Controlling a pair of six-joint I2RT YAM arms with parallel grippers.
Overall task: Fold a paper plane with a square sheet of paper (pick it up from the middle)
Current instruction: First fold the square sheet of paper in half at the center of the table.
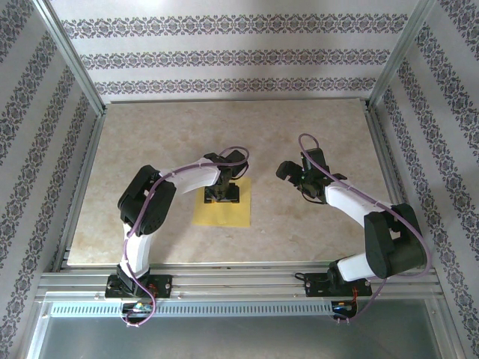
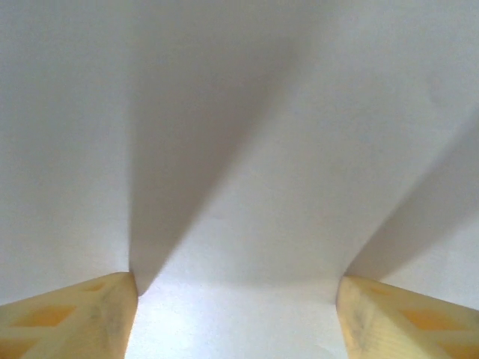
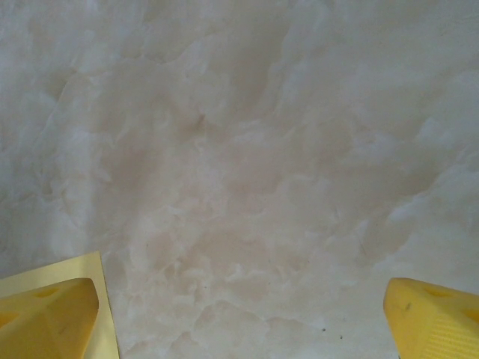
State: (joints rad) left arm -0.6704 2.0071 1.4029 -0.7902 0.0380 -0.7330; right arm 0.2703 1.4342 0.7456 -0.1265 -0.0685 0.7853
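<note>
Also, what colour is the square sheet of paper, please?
Plain yellow; the square sheet of paper shows best in the top external view.

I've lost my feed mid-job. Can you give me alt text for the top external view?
A flat square sheet of thin yellow paper lies near the centre of a beige marbled table, with the left gripper pointing straight down onto its far half. The right gripper hangs over bare table to the sheet's right, apart from it.

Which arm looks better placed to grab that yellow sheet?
Left: the left gripper sits open over the middle of the square sheet of paper; the right gripper hangs open over bare table beside it.
</note>
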